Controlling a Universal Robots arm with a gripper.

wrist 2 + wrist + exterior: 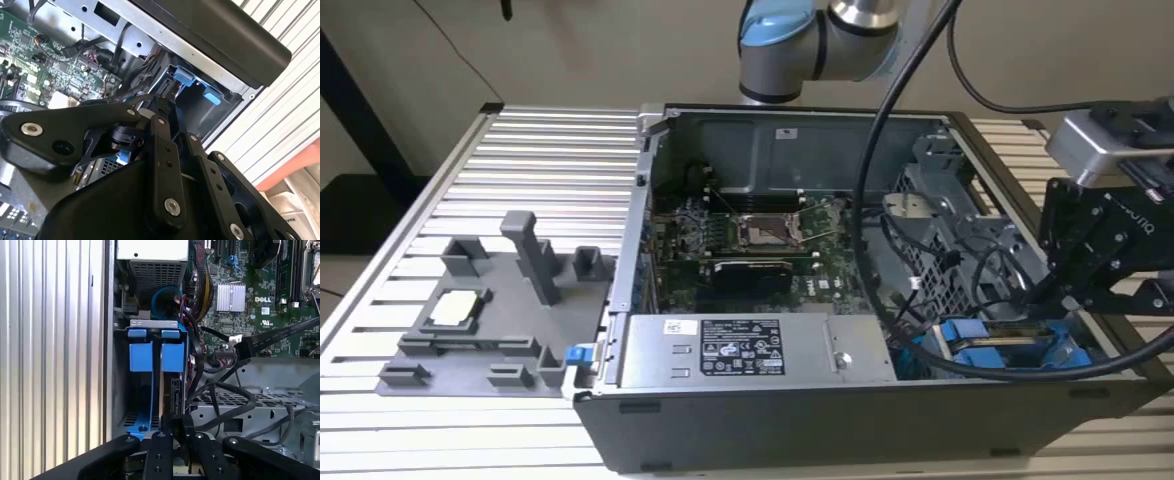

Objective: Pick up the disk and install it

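The gripper [176, 424] is clamping on the edge of the disk [171, 390], which is standing on edge in the drive bay [994, 350] at the computer case's [854, 430] five o'clock corner in the exterior view, just beside the other blue-framed drive [140, 356]. By my judgement the install step is underway, and seating the disk is calling for a straight push along the slot, clear of the black cables [220, 390].

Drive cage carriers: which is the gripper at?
The disk beside the black cables, in line with the gripper. The other carrier sits by the case wall.
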